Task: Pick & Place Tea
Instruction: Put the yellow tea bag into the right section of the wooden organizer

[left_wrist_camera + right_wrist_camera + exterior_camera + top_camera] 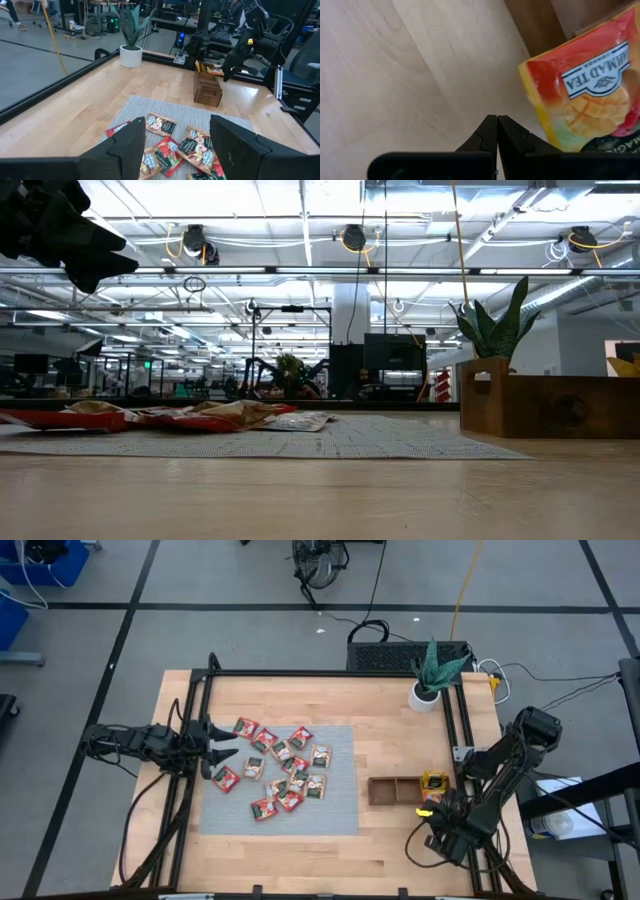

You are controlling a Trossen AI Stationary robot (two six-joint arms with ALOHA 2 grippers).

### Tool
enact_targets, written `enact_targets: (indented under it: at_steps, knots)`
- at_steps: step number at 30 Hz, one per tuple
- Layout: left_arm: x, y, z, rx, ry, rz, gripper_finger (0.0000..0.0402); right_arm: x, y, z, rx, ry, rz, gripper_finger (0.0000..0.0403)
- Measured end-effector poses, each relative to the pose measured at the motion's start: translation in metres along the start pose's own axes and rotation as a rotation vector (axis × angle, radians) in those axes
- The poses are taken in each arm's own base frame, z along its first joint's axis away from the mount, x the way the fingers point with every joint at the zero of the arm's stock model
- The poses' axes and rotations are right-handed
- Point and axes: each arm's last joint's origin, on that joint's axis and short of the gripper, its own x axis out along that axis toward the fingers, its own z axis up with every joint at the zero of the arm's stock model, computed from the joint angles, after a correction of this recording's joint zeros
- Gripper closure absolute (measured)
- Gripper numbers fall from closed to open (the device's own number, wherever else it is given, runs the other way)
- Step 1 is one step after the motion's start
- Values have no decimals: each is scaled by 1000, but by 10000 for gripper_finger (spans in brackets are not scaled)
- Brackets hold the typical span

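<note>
Several small red, white and green tea sachets lie scattered flat on the grey mat. A yellow-orange sachet lies in the right end compartment of the brown wooden tray. My right gripper is shut with nothing in it. It points down over bare table just beside the tray's right end. My left gripper hovers open at the mat's left edge, pointing nearly level across the sachets.
A potted plant in a white pot stands at the far right of the table. Black frame rails run along the left and right sides. Bare wood lies between the mat and the plant.
</note>
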Motion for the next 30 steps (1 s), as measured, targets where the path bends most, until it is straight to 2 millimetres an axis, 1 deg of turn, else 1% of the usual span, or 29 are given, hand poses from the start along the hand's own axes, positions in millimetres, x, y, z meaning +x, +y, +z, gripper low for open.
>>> enact_targets:
  at_steps: [4,9,14,20,25,30]
  knots:
    - [0,0,0,0,0,0,178,-8,-1,3,-1,-34,-8,403]
    - [0,0,0,0,0,0,178,-22,-6,8,-7,-102,-106,403]
    - [0,0,0,0,0,0,179,-21,-13,7,12,-101,-223,403]
    - [0,0,0,0,-1,0,178,-20,-15,7,4,-103,-255,403]
    - [0,0,0,0,0,0,179,-31,-12,12,-13,-206,-264,403]
    - [0,0,0,0,0,0,178,-38,-17,18,-11,-267,-322,403]
